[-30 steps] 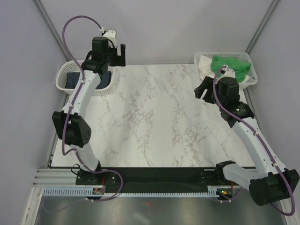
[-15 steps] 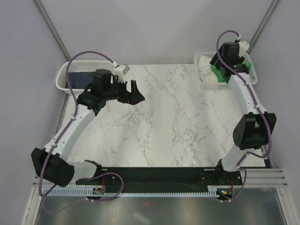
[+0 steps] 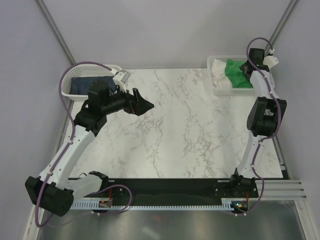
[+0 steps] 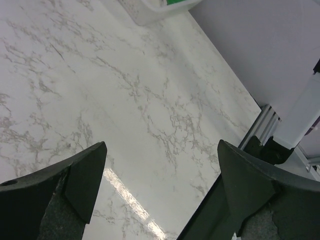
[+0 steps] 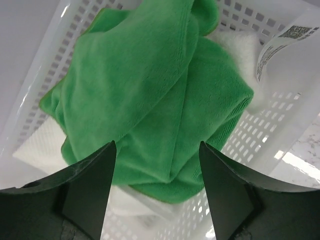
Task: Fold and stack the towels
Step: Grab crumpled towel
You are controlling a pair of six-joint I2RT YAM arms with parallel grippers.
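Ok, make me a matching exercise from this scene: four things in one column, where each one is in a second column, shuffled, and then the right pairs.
Things
1. bright green cloth towel
2. dark navy blue cloth towel
3. left gripper
4. right gripper

Places
A. open above the bare marble tabletop
B. in the white plastic mesh basket at the far left
C. open, pointing down at the green towel
D. bunched in the white plastic mesh basket at the far right, over a white cloth towel

Pairs: 1-D, 2-B, 3-A, 4-C
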